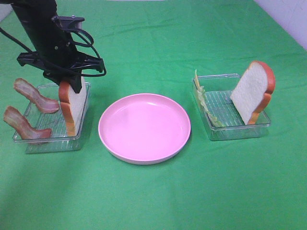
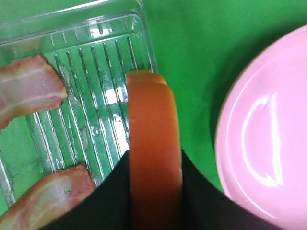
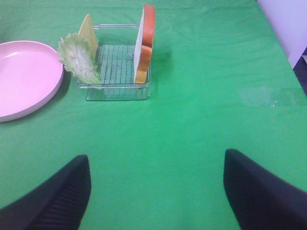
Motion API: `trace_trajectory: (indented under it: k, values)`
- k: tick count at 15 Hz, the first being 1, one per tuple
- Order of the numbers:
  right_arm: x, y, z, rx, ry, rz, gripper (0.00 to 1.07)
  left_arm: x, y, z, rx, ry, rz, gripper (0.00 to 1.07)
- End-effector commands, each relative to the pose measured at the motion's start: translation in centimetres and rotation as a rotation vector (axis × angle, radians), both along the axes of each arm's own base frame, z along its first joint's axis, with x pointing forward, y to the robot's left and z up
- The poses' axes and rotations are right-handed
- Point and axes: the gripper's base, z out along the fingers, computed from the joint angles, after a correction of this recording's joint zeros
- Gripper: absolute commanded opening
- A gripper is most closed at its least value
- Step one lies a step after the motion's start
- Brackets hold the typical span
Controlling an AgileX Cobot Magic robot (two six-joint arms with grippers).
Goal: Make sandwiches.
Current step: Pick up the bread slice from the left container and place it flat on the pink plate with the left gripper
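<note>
A bread slice (image 1: 76, 105) with orange-brown crust stands on edge at the right side of the left clear tray (image 1: 53, 141). My left gripper (image 1: 72, 86) comes down on its top and is shut on it. In the left wrist view the crust (image 2: 153, 143) fills the gap between the two black fingers (image 2: 100, 206). Two bacon strips (image 1: 36, 96) (image 1: 21, 124) lean in the same tray. The right tray (image 1: 235, 132) holds a second bread slice (image 1: 252, 91), lettuce (image 1: 206, 105) and cheese (image 1: 196, 76). My right gripper (image 3: 156, 201) hangs open over bare cloth, short of that tray (image 3: 115, 91).
A round pink plate (image 1: 144, 127) lies between the two trays on the green cloth. A white wall edge (image 3: 288, 24) borders the table at the far right.
</note>
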Motion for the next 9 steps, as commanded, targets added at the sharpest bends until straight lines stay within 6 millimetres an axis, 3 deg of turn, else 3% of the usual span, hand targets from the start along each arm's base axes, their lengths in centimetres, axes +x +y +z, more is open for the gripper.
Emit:
trace_trajectory:
  k: [1, 2, 3, 4, 5, 7, 9]
  values:
    - [0.1, 0.0, 0.1, -0.01, -0.009, -0.004, 0.73, -0.7, -0.1, 2.4, -0.032, -0.028, 0.005, 0.0]
    - [0.1, 0.0, 0.1, -0.01, -0.009, -0.004, 0.73, -1.2, 0.2, 3.6, -0.035, -0.037, 0.005, 0.0]
    - [0.1, 0.0, 0.1, -0.01, -0.009, -0.004, 0.73, -2.1, 1.3, 6.5, -0.047, -0.077, -0.01, 0.0]
    - [0.1, 0.0, 0.1, -0.01, -0.009, -0.004, 0.73, -2.1, 1.3, 6.5, -0.047, -0.077, -0.01, 0.0]
    - [0.1, 0.0, 0.1, -0.01, -0.008, -0.004, 0.73, -2.5, 3.0, 8.6, -0.125, -0.093, -0.003, 0.0]
    - [0.1, 0.0, 0.1, -0.01, -0.008, -0.004, 0.73, -2.6, 4.9, 9.5, -0.274, -0.063, -0.032, 0.0]
    - [0.2, 0.0, 0.1, -0.009, -0.004, -0.004, 0.73, -2.3, 6.4, 8.7, -0.452, -0.057, -0.019, 0.0]
